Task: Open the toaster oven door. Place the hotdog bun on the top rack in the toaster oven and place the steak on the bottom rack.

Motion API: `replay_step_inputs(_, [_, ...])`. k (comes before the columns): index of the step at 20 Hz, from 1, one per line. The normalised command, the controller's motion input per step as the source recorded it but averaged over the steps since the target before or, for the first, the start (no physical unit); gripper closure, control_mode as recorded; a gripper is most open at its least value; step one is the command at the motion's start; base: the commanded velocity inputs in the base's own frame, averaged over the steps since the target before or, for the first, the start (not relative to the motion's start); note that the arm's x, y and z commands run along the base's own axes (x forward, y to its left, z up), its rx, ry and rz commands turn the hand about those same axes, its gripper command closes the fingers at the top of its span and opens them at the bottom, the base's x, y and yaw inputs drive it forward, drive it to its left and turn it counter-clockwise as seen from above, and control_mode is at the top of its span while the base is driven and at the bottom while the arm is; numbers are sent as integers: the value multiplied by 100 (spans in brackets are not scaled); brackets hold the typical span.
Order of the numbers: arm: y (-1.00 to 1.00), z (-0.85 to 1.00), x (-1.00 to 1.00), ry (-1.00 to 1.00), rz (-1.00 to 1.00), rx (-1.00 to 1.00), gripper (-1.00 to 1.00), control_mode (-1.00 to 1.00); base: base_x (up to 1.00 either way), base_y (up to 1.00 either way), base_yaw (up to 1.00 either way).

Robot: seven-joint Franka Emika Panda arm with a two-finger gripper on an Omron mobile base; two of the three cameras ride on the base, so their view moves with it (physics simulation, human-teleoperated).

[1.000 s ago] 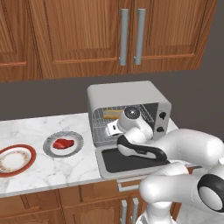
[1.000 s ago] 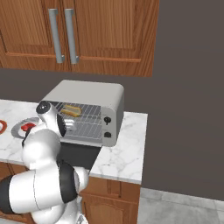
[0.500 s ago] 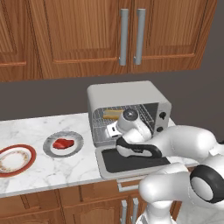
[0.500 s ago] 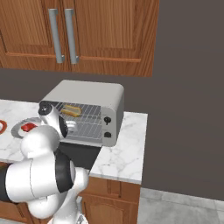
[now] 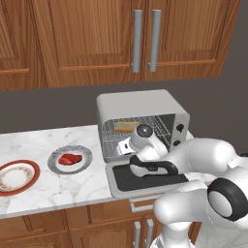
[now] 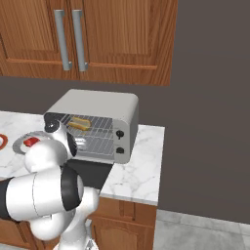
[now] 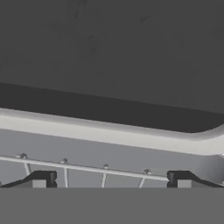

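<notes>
The light grey toaster oven [image 5: 140, 104] [image 6: 97, 105] stands on the counter with its door [image 5: 145, 178] [image 7: 113, 52] folded down flat, dark glass up. On the top rack [image 6: 100, 125] lies the tan hotdog bun [image 5: 125, 127] [image 6: 79, 123]. The red steak [image 5: 70, 159] [image 6: 31, 142] rests on a grey plate [image 5: 83, 164] left of the oven. My gripper [image 5: 123, 147] [image 7: 111, 180] hangs open and empty at the oven's mouth, low by the bottom rack [image 5: 112, 145] [image 7: 83, 167], above the door's hinge edge.
A red-rimmed plate [image 5: 17, 175] lies at the far left of the marble counter [image 5: 43, 191]. Wooden wall cabinets [image 5: 121, 38] hang above the oven. The counter ends just right of the oven [image 6: 146, 166].
My hand has sunk a little in front of the oven's mouth and the elbow has swung. Bun, steak and door stay where they were.
</notes>
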Motion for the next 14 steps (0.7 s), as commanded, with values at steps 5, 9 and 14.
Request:
replay_step_inputs(5, [-2, 15, 25, 1, 0, 0, -100, -100, 0, 0, 0])
replay_step_inputs(9, [0, -1, 46, 7, 0, 0, -100, -100, 0, 0, 0])
replay_step_inputs(14, [0, -46, 18, 7, 0, 0, -100, -100, 0, 0, 0])
